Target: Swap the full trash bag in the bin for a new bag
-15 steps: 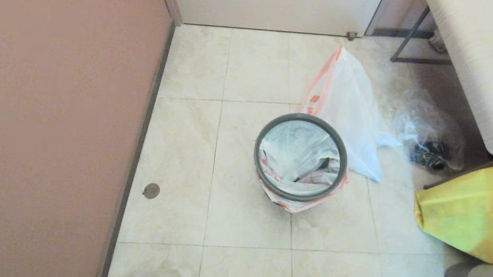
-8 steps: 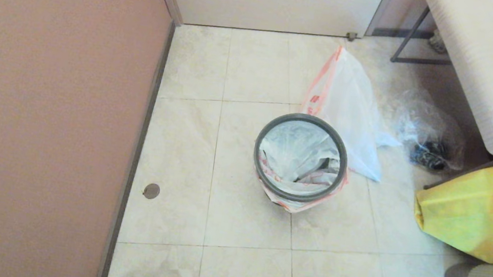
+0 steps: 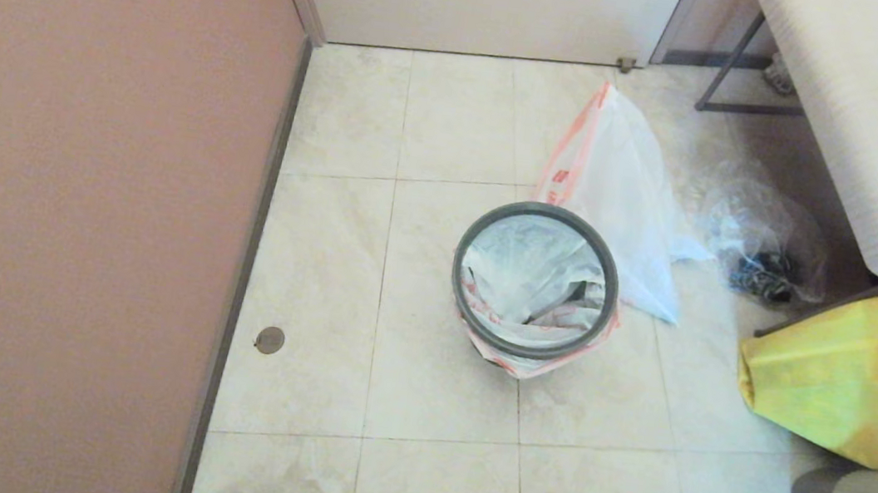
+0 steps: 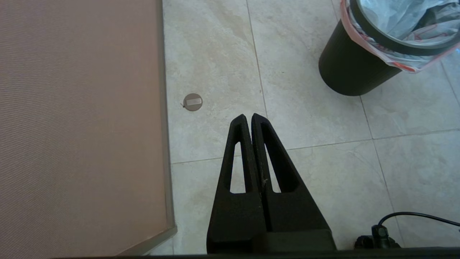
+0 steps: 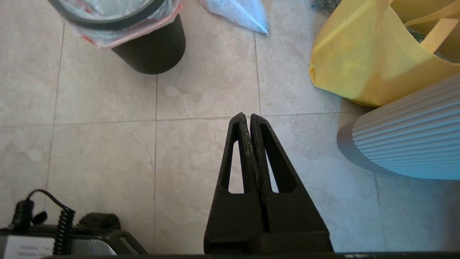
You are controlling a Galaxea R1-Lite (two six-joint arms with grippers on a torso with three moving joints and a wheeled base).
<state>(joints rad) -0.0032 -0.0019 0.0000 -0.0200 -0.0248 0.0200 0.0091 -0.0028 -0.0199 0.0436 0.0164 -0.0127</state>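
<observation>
Both grippers, left gripper [image 4: 248, 117] and right gripper [image 5: 248, 116], hang clenched and empty, apparently parked; the bin [image 3: 535, 279] wears its new bag [image 3: 523, 278].

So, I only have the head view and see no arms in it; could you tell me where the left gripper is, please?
Observer: The left gripper is shut and empty, over bare floor between the wall and the bin.
Operator: And the right one?
Observer: The right gripper is shut and empty too, over floor between the bin and the yellow tote.
Operator: Is anything lying close to the base?
Observer: Yes, a coiled black cable sits on the base beside the right gripper.
</observation>
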